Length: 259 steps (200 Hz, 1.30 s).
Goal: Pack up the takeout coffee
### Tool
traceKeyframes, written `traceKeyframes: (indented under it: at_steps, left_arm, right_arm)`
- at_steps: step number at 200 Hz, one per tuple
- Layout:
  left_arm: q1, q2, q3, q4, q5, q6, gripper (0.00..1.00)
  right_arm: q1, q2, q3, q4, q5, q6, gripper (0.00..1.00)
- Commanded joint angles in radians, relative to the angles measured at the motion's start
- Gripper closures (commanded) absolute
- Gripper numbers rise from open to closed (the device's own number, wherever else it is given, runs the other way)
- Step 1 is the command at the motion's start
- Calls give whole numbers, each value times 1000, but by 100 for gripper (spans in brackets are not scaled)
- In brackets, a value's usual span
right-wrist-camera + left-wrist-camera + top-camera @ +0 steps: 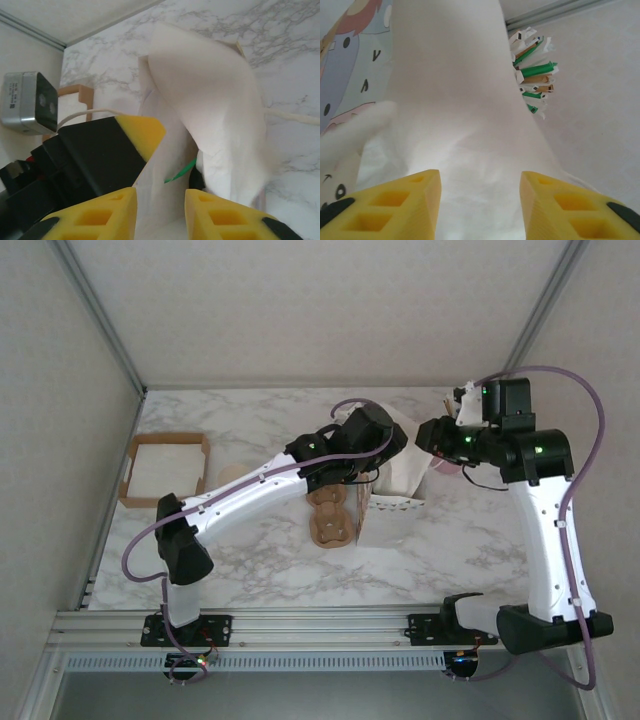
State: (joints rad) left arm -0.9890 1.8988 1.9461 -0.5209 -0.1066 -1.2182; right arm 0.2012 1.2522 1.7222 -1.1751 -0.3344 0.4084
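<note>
Bag [400,485] mouth: left gripper [480,200] half open, empty; right gripper [160,207] partly open, empty. Spread toward 3 o'clock, avoid tearing.

Table: my white marble-patterned top [470,530].
On it: cardboard tray [165,469], brown cup carrier [332,519], white paper bag [395,495], possibly upright.

White paper bag [395,502], cardboard carrier [331,517]
</note>
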Motion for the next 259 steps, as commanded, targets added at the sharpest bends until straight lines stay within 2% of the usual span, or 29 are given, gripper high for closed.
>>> traceKeyframes:
  at_steps: [1, 54, 76, 98, 121, 183, 222, 259]
  left_arm:
    - [-13, -57, 4, 4, -45, 53, 51]
    - [-19, -222, -81, 121, -87, 221, 38]
    - [-15, -304, -158, 165, -115, 290, 27]
    - [20, -385, -253, 181, -116, 317, 18]
    - [85, -470, -375, 221, -60, 319, 17]
    - [265, -661, -631, 275, 15, 319, 16]
    - [354, -754, -738, 284, 31, 330, 14]
    - [393, -786, -783, 287, 53, 332, 14]
  right_arm:
    - [30, 21, 55, -26, 69, -3, 68]
    - [158, 100, 124, -71, 278, -14, 64]
    - [205, 136, 145, -94, 396, -19, 63]
    - [226, 175, 148, -80, 395, -29, 59]
    - [252, 228, 163, -68, 425, -28, 60]
    - [289, 352, 115, 33, 582, -32, 74]
    - [296, 397, -5, 115, 588, -11, 79]
    - [307, 398, -68, 148, 595, 15, 81]
